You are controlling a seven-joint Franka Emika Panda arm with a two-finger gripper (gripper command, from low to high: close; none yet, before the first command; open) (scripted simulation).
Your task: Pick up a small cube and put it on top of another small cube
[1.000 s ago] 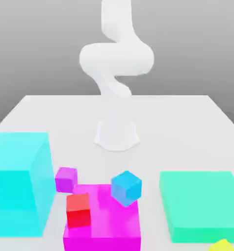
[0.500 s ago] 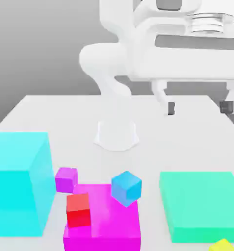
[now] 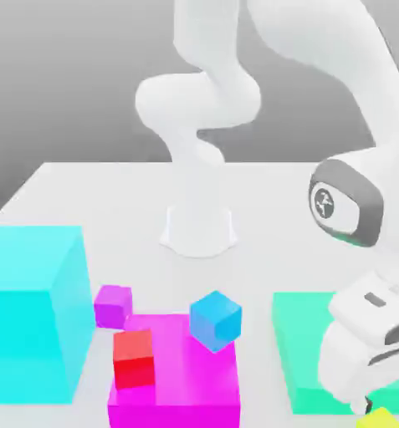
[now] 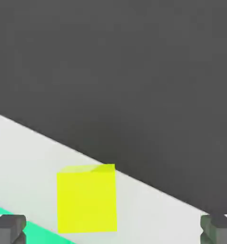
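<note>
Now we read no writing anywhere — just a small round emblem on the arm's wrist joint [image 3: 324, 203]. Since half a second ago the gripper [image 4: 113, 228] has dropped from above the table's near side to the yellow cube [image 4: 86, 199] by the green slab [image 3: 307, 351], fingers spread wide, gripping nothing — red cube [image 3: 134, 358] unmoved on the magenta block [image 3: 186, 393].

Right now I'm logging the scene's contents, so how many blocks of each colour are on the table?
Yellow small cube: 1
Red small cube: 1
Blue small cube: 1
Purple small cube: 1
Cyan large block: 1
Magenta flat block: 1
Green flat block: 1
Total: 7
</note>
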